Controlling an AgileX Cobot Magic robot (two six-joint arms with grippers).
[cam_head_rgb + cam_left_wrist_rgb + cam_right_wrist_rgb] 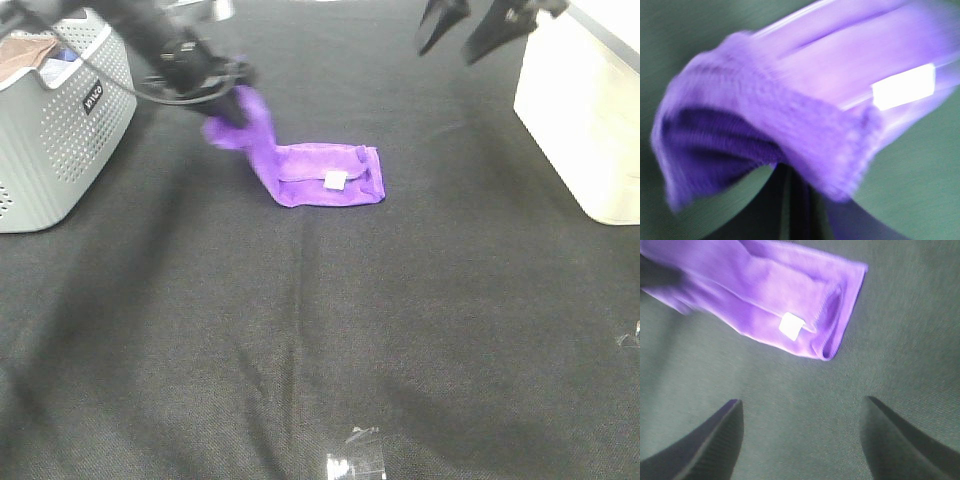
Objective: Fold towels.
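The purple towel (320, 175) lies folded into a narrow band on the black table, its white tag (336, 180) facing up. My left gripper (228, 85) is shut on the towel's left end and lifts it off the table. In the left wrist view the towel (790, 100) fills the frame, blurred, bunched over the fingers. My right gripper (472, 35) is open and empty, raised behind and to the right of the towel. The right wrist view shows the towel (760, 300) with its tag (791, 326) beyond the spread fingertips (715, 440).
A grey perforated basket (55, 120) stands at the left edge with a brown cloth (25, 50) inside. A cream box (585, 110) stands at the right. Bits of clear tape (355, 462) lie near the table's front edge.
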